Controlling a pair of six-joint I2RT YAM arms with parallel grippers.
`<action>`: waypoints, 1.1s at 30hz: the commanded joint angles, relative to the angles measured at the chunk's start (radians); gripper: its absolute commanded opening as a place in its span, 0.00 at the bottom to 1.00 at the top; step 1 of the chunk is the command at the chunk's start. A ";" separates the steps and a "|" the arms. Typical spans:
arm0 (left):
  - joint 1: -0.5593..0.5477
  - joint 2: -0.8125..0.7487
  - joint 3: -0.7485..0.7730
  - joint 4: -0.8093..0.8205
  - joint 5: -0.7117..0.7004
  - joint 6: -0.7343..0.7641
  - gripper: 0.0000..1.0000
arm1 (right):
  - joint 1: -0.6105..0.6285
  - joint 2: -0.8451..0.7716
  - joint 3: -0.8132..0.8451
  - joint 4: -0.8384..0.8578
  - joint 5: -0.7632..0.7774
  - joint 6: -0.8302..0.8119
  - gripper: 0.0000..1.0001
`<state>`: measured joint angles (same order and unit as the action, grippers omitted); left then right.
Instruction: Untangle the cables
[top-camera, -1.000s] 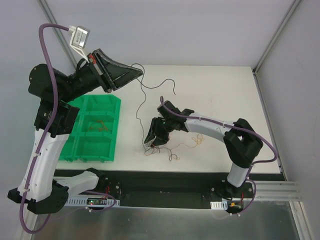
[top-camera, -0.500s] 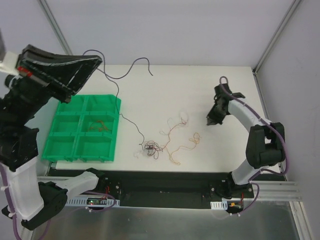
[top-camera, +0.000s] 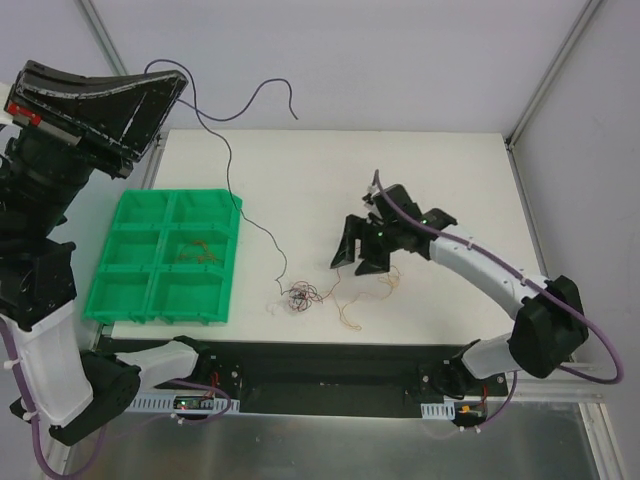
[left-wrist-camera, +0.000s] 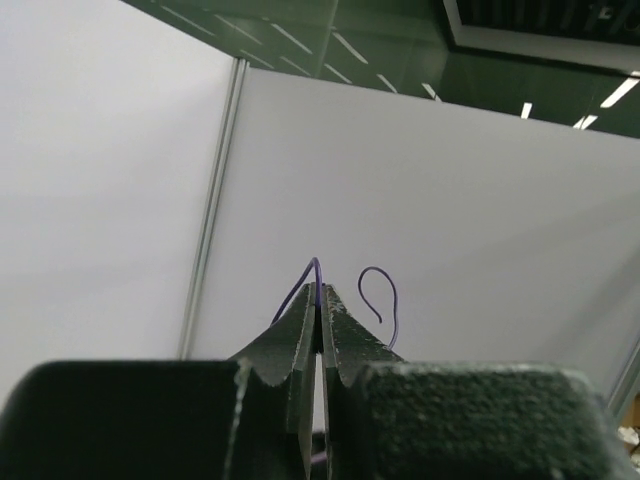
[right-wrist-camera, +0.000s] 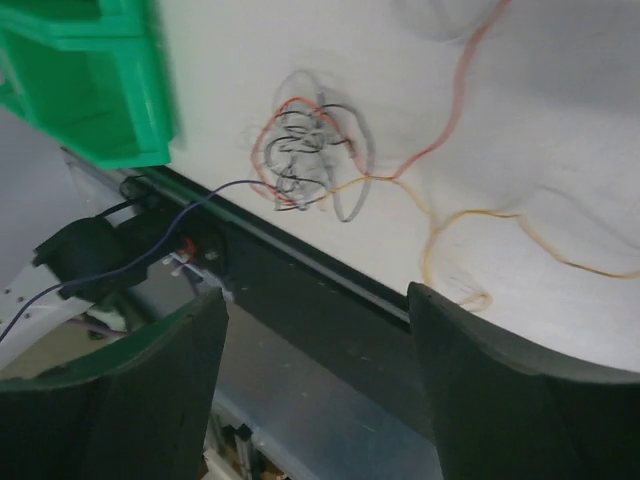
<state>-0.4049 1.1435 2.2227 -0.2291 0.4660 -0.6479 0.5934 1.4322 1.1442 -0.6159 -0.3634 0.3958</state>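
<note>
My left gripper (top-camera: 183, 86) is raised high at the far left, shut on a thin dark purple wire (top-camera: 232, 172). The wire hangs down to the small tangle of cables (top-camera: 299, 296) near the table's front edge. In the left wrist view the jaws (left-wrist-camera: 318, 292) pinch the wire (left-wrist-camera: 300, 285), and its free end curls beside them. My right gripper (top-camera: 357, 262) is open and empty, hovering over the table just right of the tangle. The right wrist view shows the tangle (right-wrist-camera: 305, 160) beyond my open gripper (right-wrist-camera: 315, 300), with orange strands (right-wrist-camera: 452, 115) trailing right.
A green compartment tray (top-camera: 125, 262) sits at the left, holding an orange-copper wire (top-camera: 200, 250) in one middle cell. Loose orange and cream strands (top-camera: 347, 312) lie right of the tangle. The black front rail (top-camera: 330, 360) runs along the near edge.
My right gripper has swung from the far right back to mid-table near the loose strands. My left gripper still holds the dark wire high, shifted well up and to the left.
</note>
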 joint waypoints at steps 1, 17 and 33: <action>0.001 0.022 0.022 0.201 -0.056 -0.074 0.00 | 0.150 0.049 -0.081 0.327 -0.161 0.366 0.75; 0.001 0.182 0.193 0.398 -0.092 -0.225 0.00 | 0.284 0.442 0.017 0.478 -0.138 0.842 0.45; 0.001 0.038 0.123 0.185 -0.228 0.112 0.00 | -0.381 0.310 0.081 -0.054 0.495 0.286 0.31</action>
<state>-0.4049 1.2327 2.3508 -0.0051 0.3016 -0.6720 0.3889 1.8500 1.2003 -0.4957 -0.0910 0.8917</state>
